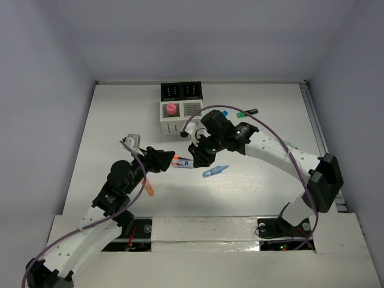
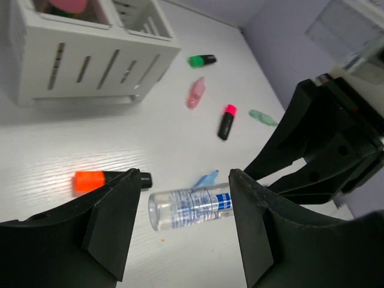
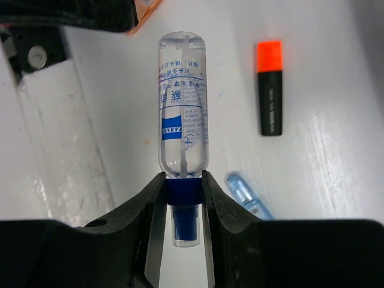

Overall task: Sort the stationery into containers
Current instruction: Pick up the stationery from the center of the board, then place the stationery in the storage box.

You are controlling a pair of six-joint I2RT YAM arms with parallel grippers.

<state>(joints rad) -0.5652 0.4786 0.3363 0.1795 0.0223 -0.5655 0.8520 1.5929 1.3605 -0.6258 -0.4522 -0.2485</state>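
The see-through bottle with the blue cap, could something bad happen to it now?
The right gripper pinches the clear plastic bottle with a blue cap only at its narrow neck, so the body could tip or slip out.
The left gripper stands open just short of the body; if the right lets go too soon, it may drop.
The black highlighter with an orange cap lies on the table, well below the left fingers.

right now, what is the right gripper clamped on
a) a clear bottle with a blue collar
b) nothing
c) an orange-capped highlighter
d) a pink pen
a: in the right wrist view the right gripper pinches the blue collar of the clear bottle, while the orange-capped highlighter lies apart on the table.
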